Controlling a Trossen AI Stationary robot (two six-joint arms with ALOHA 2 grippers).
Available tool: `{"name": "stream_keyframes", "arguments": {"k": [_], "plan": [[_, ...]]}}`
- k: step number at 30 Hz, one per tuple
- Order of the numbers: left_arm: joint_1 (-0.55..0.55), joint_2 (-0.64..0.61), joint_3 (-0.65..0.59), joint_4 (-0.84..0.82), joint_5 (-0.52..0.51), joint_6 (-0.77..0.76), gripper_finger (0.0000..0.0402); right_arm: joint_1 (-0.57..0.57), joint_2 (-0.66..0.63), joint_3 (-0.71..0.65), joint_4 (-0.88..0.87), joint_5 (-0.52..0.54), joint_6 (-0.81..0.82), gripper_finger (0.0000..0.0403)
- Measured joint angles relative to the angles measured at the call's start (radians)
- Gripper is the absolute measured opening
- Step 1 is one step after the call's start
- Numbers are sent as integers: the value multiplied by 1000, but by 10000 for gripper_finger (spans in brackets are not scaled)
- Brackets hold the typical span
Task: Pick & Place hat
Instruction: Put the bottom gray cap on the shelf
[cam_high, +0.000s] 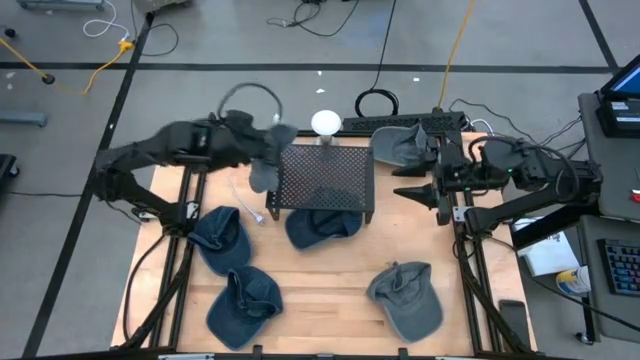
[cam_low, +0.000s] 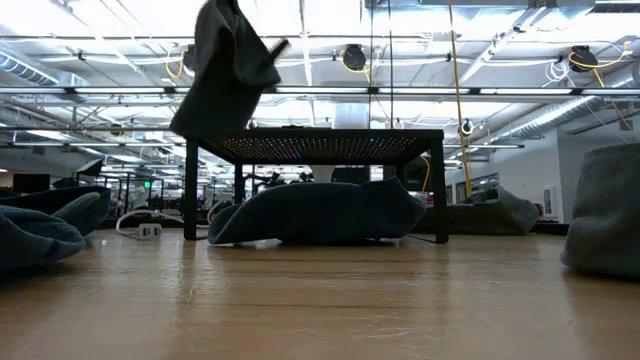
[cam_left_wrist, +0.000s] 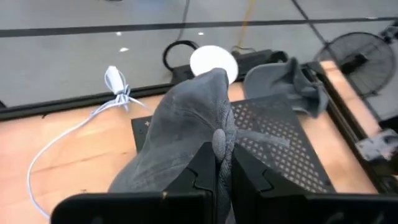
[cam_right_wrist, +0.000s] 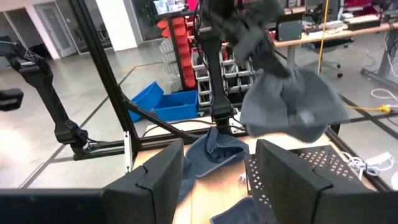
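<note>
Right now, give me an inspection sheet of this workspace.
Surface: wooden table, bare in the middle.
Job's things: grey hat lifted by the left arm at the black perforated stand; another grey hat behind the stand's right end.
Clutter: blue hat under the stand, two blue hats front-left, grey hat front-right.
Grippers: left gripper shut on the grey hat; right gripper open, holding nothing.
Cables: white cable on the table, more on the floor.
Surroundings: white lamp, floor fan.
</note>
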Motion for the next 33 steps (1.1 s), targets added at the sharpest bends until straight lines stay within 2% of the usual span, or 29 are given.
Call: {"name": "stream_keyframes", "arguments": {"k": [6,12,19,33], "plan": [[-12,111,1,15,-24,-86,18,0,-26,0,0,0,-29,196],[-14,209,0,58,11,-119,18,0,-48,0,0,0,-130,196],[-17,292,0,210,74,-62,18,0,-55,0,0,0,-155,196],[-18,388,0,300,161,7,18,0,-55,0,0,0,-155,196]]}}
